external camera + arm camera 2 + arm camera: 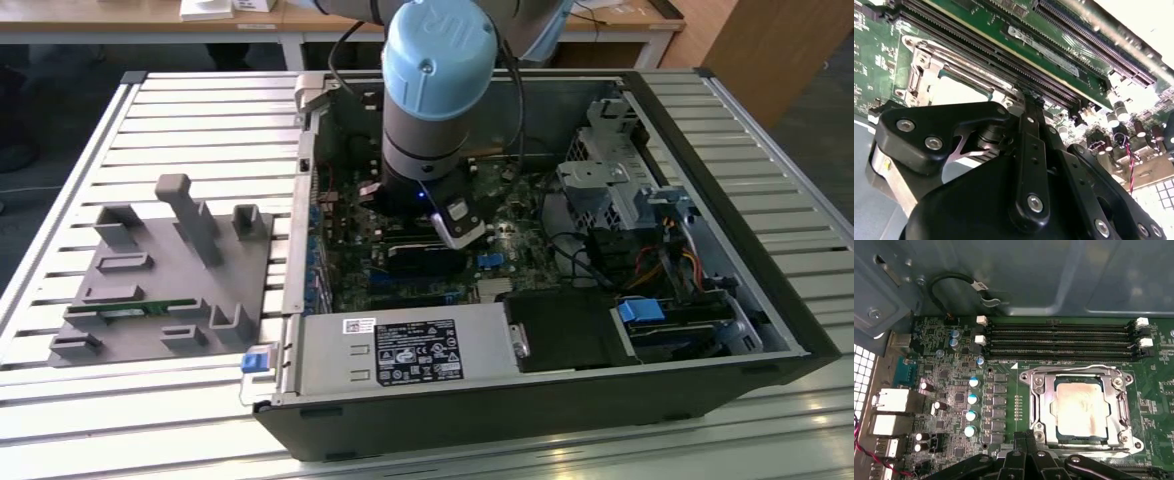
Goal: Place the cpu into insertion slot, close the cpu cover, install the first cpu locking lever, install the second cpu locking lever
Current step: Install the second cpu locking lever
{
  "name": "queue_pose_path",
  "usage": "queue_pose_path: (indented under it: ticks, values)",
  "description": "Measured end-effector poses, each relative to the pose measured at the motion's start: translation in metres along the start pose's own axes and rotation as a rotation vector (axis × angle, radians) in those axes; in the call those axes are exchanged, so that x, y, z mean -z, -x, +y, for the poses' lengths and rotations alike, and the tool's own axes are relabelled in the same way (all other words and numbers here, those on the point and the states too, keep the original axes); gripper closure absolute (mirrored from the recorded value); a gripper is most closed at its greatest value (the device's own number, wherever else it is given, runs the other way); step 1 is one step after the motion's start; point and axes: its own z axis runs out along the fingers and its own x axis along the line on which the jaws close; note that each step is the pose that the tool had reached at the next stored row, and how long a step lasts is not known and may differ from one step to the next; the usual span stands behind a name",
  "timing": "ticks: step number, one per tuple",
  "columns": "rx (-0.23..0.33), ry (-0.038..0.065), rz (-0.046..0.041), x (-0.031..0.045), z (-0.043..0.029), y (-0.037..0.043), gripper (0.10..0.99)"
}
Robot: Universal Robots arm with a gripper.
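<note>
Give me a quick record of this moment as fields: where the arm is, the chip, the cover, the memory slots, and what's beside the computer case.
arm: reaching down into the open computer case, above the green board
gripper: close beside the socket
chip: silver square seated in the socket
cover: metal frame lying closed around the chip, chip showing through its window
memory slots: long black rows next to the socket, white clips at the ends
beside the case: grey holder on the slatted table

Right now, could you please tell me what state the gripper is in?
Gripper: shut, holding nothing; it hangs just above the motherboard, beside the insertion slot, where the cpu sits.
</note>
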Motion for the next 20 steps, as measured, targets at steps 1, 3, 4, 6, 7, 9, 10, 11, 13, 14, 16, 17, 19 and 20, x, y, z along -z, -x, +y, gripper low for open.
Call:
queue_pose_path:
  ticks: [1, 3, 4, 6, 7, 9, 10, 11, 13, 14, 16, 17, 19, 20]
  values:
    - [0.000, 0.001, 0.0001, -0.0007, 0.0001, -0.0002, 0.969]
    - [0.000, 0.003, 0.0003, -0.0012, 0.0000, -0.0006, 0.969]
    - [0.000, 0.003, 0.0002, -0.0012, 0.0000, -0.0008, 0.969]
    - [0.000, 0.004, 0.0001, -0.0013, 0.0001, -0.0008, 0.969]
    - [0.000, 0.005, -0.0001, -0.0010, 0.0002, -0.0009, 0.969]
    - [0.000, 0.006, -0.0006, 0.0008, 0.0010, -0.0008, 0.969]
    - [0.000, 0.005, -0.0003, 0.0023, 0.0014, -0.0009, 0.969]
    - [0.000, 0.005, -0.0001, 0.0042, 0.0020, -0.0010, 0.969]
    - [0.000, 0.006, -0.0001, 0.0077, 0.0031, -0.0011, 0.969]
    - [0.000, 0.006, -0.0001, 0.0094, 0.0037, -0.0012, 0.969]
    - [0.000, 0.006, 0.0000, 0.0123, 0.0047, -0.0013, 0.969]
    - [0.000, 0.006, 0.0000, 0.0132, 0.0050, -0.0013, 0.969]
    - [0.000, 0.006, 0.0000, 0.0152, 0.0058, -0.0013, 0.969]
    - [0.000, 0.006, 0.0000, 0.0166, 0.0062, -0.0014, 0.969]
